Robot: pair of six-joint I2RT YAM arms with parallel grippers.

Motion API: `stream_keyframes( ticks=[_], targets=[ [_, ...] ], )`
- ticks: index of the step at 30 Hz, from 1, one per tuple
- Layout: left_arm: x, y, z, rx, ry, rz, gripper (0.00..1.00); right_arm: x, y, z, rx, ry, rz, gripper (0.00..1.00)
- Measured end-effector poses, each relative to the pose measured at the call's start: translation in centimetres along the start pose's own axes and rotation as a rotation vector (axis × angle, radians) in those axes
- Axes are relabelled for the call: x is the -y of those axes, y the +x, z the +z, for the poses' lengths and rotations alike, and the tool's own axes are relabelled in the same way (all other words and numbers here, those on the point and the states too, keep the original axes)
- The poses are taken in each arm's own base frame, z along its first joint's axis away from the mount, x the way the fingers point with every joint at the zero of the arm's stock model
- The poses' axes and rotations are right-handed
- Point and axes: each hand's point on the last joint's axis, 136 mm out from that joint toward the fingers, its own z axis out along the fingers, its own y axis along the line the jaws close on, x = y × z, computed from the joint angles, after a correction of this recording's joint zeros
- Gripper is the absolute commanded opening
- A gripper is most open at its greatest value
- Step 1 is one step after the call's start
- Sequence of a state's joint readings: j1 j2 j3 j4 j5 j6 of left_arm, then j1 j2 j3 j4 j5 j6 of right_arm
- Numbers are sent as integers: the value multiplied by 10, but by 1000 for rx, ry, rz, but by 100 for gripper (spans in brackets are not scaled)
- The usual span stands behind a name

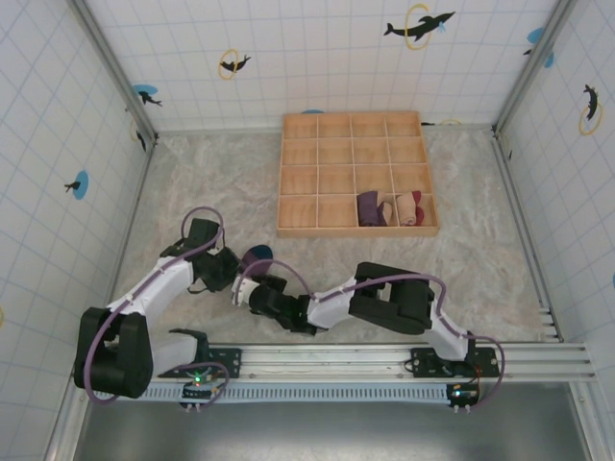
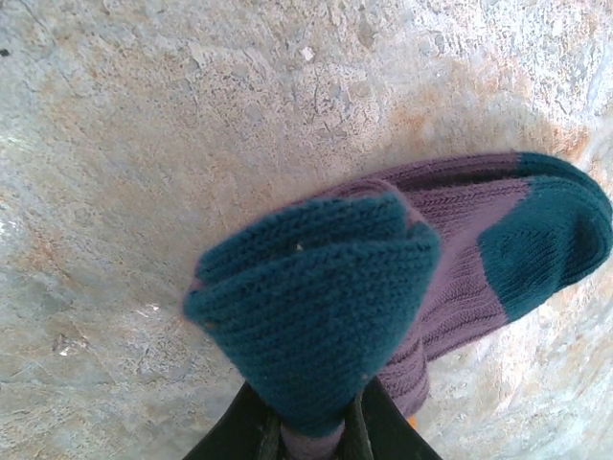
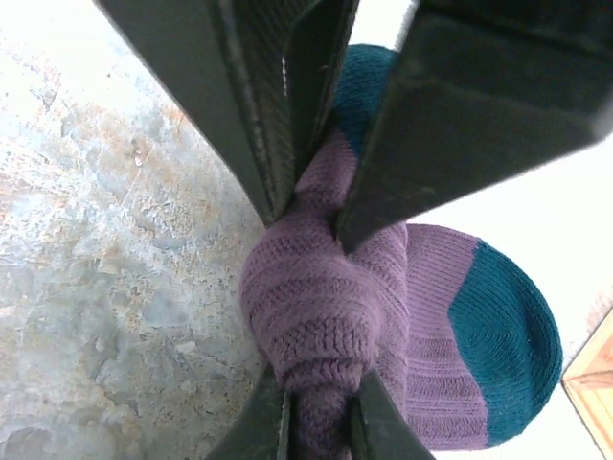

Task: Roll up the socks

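A purple sock with teal toes (image 2: 316, 316) lies bunched on the mottled table near its front left (image 1: 256, 255). My left gripper (image 2: 316, 422) is shut on its teal end, which bulges out over the fingers. My right gripper (image 3: 321, 407) is shut on the rolled purple part (image 3: 316, 297). The left gripper's dark fingers (image 3: 239, 96) pinch the same sock from the opposite side. From above, the left gripper (image 1: 233, 272) and the right gripper (image 1: 242, 288) meet at the sock. A purple roll (image 1: 369, 208) and a tan and red roll (image 1: 410, 208) sit in the tray's front row.
A wooden compartment tray (image 1: 317, 173) stands at the back middle of the table. Tiled walls close in both sides and the back. A metal rail (image 1: 384, 360) runs along the near edge.
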State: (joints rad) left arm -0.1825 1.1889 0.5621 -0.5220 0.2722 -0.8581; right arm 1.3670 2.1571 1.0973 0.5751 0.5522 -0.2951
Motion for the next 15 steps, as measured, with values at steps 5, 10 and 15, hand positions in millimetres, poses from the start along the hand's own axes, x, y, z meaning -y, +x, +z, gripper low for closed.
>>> stream_keyframes(
  ticks=[5, 10, 15],
  targets=[
    [-5, -2, -8, 2, 10, -26, 73, 6, 3, -1, 19, -94, 99, 0],
    [-1, -5, -18, 37, 39, -34, 77, 10, 5, 0, 34, -201, 209, 0],
    [12, -12, -33, 102, 113, -36, 77, 16, 7, 5, 30, -335, 366, 0]
  ],
)
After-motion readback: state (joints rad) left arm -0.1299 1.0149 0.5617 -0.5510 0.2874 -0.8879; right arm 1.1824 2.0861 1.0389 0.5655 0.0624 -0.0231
